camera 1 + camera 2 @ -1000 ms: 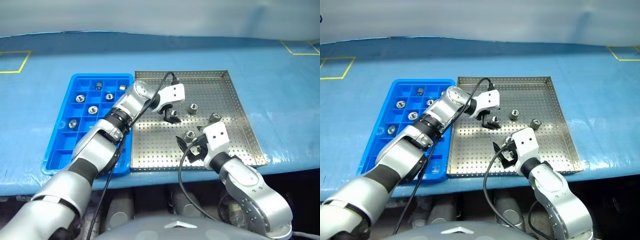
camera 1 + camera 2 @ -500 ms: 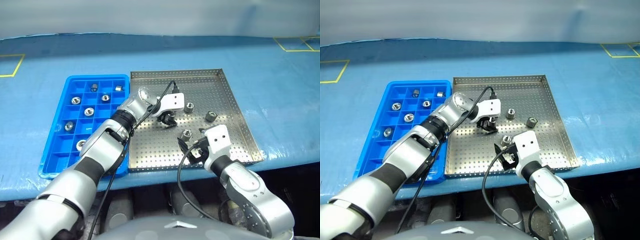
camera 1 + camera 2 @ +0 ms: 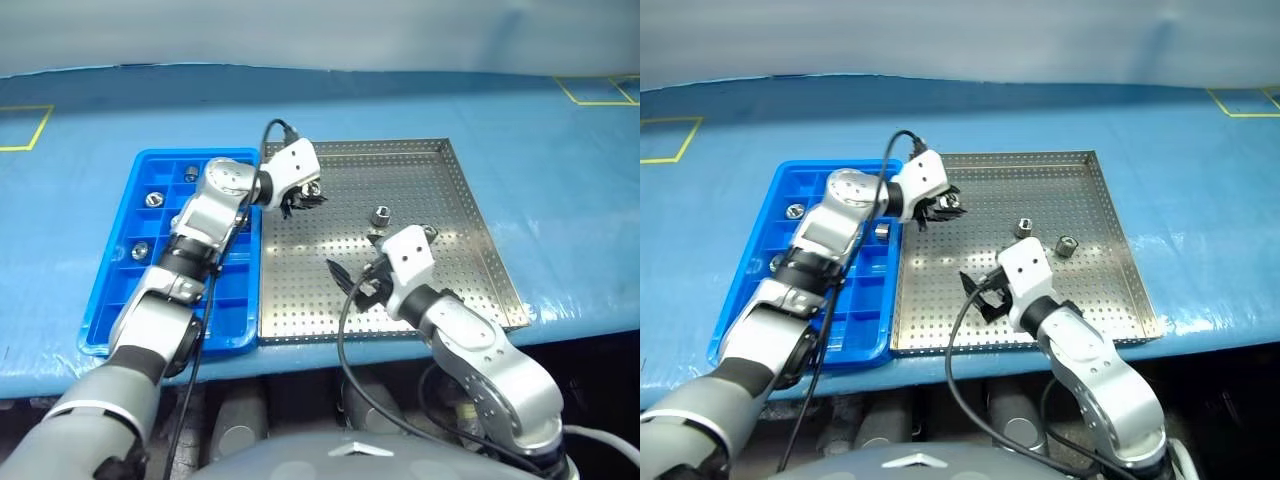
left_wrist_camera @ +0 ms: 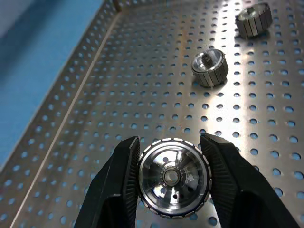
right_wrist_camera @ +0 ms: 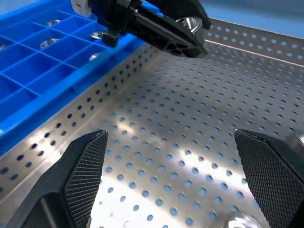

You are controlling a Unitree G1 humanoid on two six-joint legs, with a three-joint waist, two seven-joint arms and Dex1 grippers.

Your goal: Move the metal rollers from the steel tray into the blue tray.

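Note:
My left gripper (image 3: 303, 201) is shut on one of the metal rollers (image 4: 173, 178) and holds it above the left part of the steel tray (image 3: 470, 190), near the blue tray (image 3: 100, 310). Three more rollers (image 3: 381, 214) (image 3: 1066, 245) lie on the steel tray's perforated floor. Several rollers (image 3: 153, 199) sit in the blue tray's compartments, partly hidden by my left arm. Over the steel tray's front middle my right gripper (image 3: 350, 282) stands open with nothing between its fingers (image 5: 85, 166). The right wrist view shows the left gripper with its roller (image 5: 192, 21) beyond them.
Both trays lie side by side on a blue-covered table (image 3: 560, 160), blue tray on the left. The table's front edge runs just below the trays. Yellow tape marks (image 3: 25, 125) lie at the far corners.
My left gripper has shut on a roller in the steel tray, then lifted it up and leftward toward the blue tray. The right gripper has shifted a little left, still open.

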